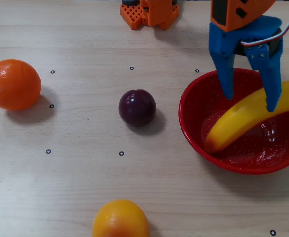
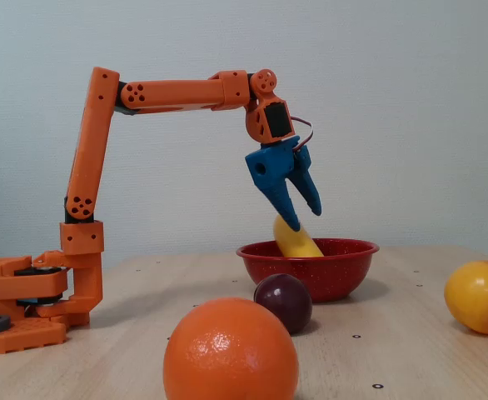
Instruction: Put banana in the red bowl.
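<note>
The yellow banana point(image 1: 238, 123) lies tilted inside the red bowl point(image 1: 243, 159), its orange-red tip low at the left and its other end resting over the right rim in the overhead view. In the fixed view only a short yellow part of the banana point(image 2: 294, 242) rises above the bowl point(image 2: 311, 271). My blue gripper point(image 1: 249, 102) hangs open above it, one finger on each side, not touching. In the fixed view the gripper point(image 2: 305, 219) is lifted just clear of the fruit.
An orange point(image 1: 13, 84) sits at the far left, a dark plum point(image 1: 137, 107) mid-table just left of the bowl, and a yellow-orange round fruit point(image 1: 121, 219) at the front edge. The arm's orange base point(image 1: 149, 12) stands at the back.
</note>
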You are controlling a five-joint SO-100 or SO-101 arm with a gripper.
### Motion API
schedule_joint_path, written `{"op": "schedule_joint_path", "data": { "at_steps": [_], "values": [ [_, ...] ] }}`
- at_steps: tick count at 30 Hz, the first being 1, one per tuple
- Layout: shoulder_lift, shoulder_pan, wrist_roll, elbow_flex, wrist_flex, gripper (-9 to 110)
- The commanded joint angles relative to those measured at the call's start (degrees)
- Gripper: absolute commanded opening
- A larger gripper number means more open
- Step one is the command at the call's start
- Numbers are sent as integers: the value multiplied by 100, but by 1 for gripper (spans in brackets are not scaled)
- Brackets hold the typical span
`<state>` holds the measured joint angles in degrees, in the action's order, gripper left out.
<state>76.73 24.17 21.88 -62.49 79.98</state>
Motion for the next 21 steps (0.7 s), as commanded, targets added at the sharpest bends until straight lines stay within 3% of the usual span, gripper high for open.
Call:
{"op": "schedule_joint_path", "data": {
  "at_steps": [1,4,21],
  "values": [
    [396,-185,62,668,-123,11],
    [466,-246,18,668,-193,0],
    [1485,-738,-738,545,229,0]
  ]
}}
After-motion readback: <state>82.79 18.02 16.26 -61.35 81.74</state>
